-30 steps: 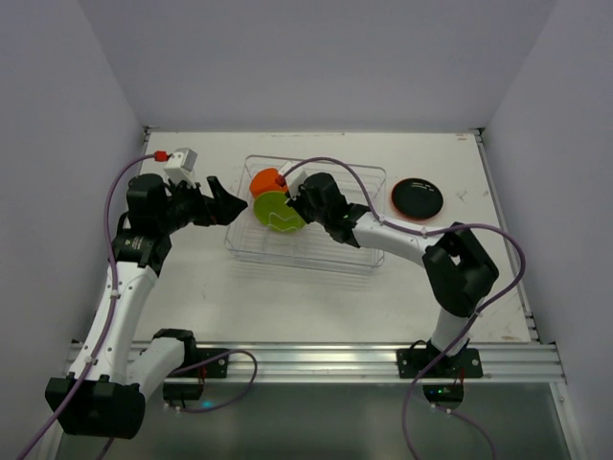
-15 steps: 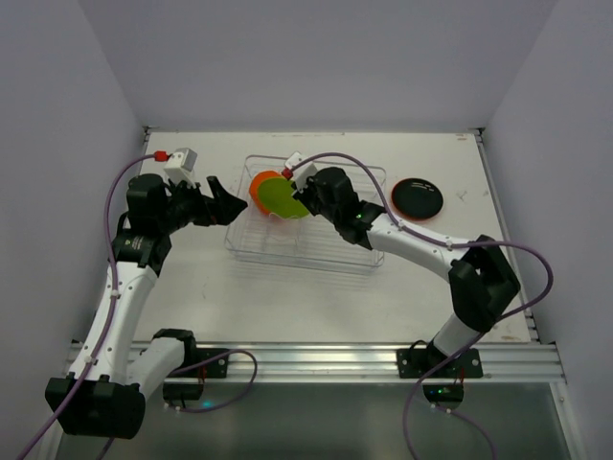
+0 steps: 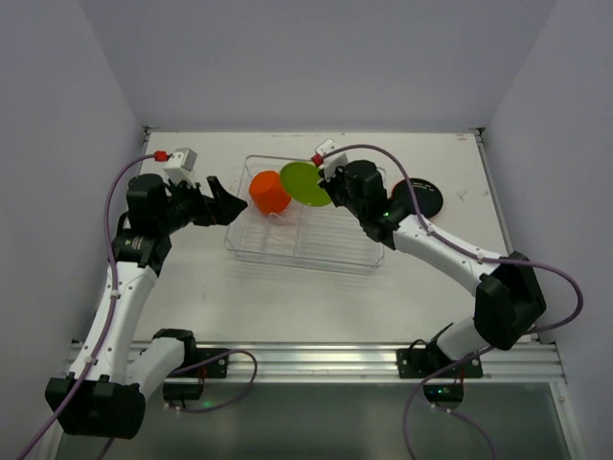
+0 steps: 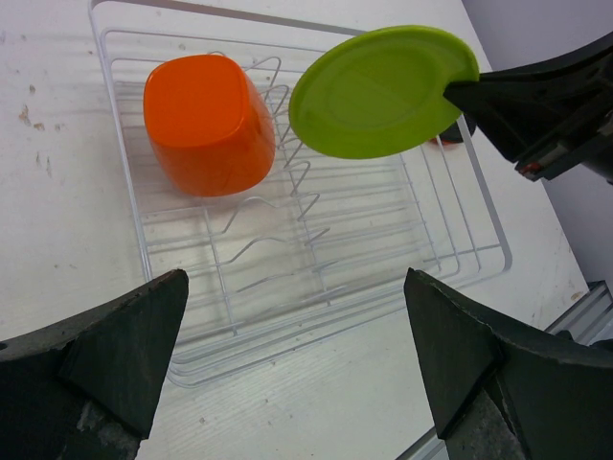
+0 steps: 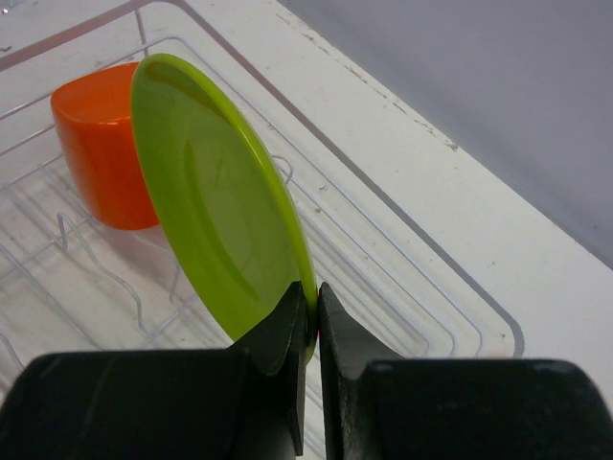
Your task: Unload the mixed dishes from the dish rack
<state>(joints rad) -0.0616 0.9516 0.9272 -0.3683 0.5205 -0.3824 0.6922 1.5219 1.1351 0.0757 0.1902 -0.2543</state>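
fingers of the right gripper (image 5: 308, 309) are pinched shut on the rim of the lime-green plate (image 5: 220, 201), which stands on edge just above them over the dish rack (image 4: 383, 230) — the orange cup (image 5: 96, 153) sits in the rack just beyond the plate's far face. left gripper (image 4: 294, 287) hovers with its fingers spread wide and nothing between them, the rack's near edge below the gap and the cup ahead. black plate (image 3: 418, 198) lies on the table (image 3: 287, 297) outside the rack, behind the right fingers.
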